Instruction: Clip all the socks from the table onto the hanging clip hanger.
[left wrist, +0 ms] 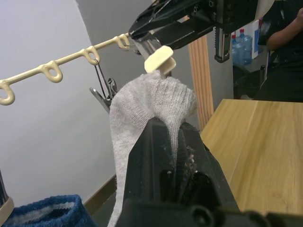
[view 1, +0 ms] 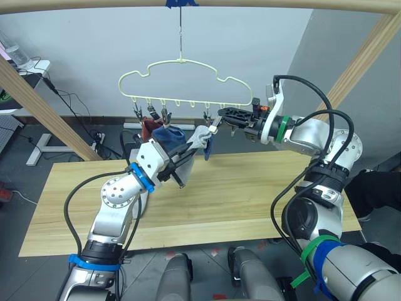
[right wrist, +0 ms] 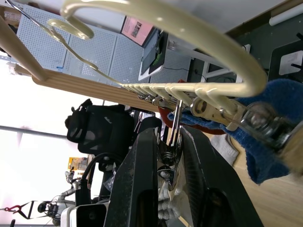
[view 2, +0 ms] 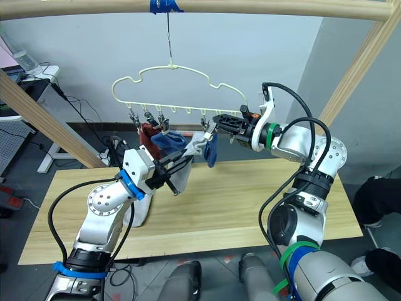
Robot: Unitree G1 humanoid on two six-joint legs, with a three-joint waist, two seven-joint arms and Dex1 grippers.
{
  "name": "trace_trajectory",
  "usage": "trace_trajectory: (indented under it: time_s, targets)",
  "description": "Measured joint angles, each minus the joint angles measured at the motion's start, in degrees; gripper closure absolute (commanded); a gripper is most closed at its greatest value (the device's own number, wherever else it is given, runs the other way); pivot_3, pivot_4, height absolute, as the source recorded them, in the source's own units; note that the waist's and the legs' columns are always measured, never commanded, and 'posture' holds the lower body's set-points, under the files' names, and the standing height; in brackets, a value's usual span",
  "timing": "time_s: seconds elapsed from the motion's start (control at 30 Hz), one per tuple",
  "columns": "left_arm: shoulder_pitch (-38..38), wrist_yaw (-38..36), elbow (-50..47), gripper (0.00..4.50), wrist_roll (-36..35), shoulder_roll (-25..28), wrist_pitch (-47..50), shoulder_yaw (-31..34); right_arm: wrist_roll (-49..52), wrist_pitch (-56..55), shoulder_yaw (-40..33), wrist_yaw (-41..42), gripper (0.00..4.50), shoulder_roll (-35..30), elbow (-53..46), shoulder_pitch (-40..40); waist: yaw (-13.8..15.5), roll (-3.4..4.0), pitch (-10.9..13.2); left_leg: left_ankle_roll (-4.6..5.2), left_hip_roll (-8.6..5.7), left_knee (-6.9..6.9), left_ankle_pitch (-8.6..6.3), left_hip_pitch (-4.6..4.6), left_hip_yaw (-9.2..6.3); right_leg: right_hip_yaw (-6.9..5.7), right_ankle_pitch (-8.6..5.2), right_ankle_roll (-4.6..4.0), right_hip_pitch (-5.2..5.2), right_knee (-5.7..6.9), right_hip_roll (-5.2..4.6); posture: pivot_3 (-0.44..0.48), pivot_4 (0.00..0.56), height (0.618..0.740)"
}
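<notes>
The pale yellow-green clip hanger (view 1: 188, 61) hangs from the top pole above the table (view 1: 250, 194). A rust red sock (view 1: 148, 128) and a blue sock (view 1: 169, 135) hang from its left clips, and a second blue sock (view 1: 208, 148) hangs further right. My left gripper (view 1: 188, 149) is shut on a light grey sock (left wrist: 151, 104) and holds its top edge up against a clip (left wrist: 159, 57). My right gripper (view 1: 220, 116) reaches in from the right, shut on that metal clip (right wrist: 173, 127) just above the grey sock.
Slanted wooden poles (view 1: 37, 106) of the frame stand on both sides, with a cross pole overhead. A person in dark clothes (view 1: 379, 188) sits past the table's right end. Cables (view 1: 75, 100) and a stand lie on the floor behind.
</notes>
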Motion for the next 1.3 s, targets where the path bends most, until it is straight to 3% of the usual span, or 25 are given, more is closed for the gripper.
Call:
trace_trajectory:
  time_s: [0.8,1.03,1.3]
  targets:
    - [-0.15,0.0,-1.84,4.48,-0.19,-0.02,1.46,-0.01,8.5,-6.23,9.93,-1.38,3.83,-4.33,1.72,2.68,-0.06,-0.01,0.01,0.01,0.0,0.0,0.0,-0.01,0.01,0.01,0.0,0.01,0.0,-0.02,0.0,0.002,0.263,0.74]
    - [-1.04,1.97,-1.75,4.48,-2.04,-0.62,7.92,0.17,11.82,-8.67,12.44,-2.39,3.83,-6.65,1.72,3.05,-0.09,-0.03,0.02,0.01,0.0,0.01,0.0,-0.01,0.0,0.0,0.0,0.01,0.0,-0.02,0.01,-0.004,0.26,0.74]
    - [-1.9,2.49,-2.22,4.48,-2.67,-1.19,8.96,0.1,16.18,-11.59,16.67,-3.7,3.83,-7.96,1.71,4.73,-0.11,-0.03,0.02,0.01,0.0,0.0,0.0,-0.03,0.01,0.01,0.0,0.01,0.0,-0.02,0.01,-0.001,0.256,0.74]
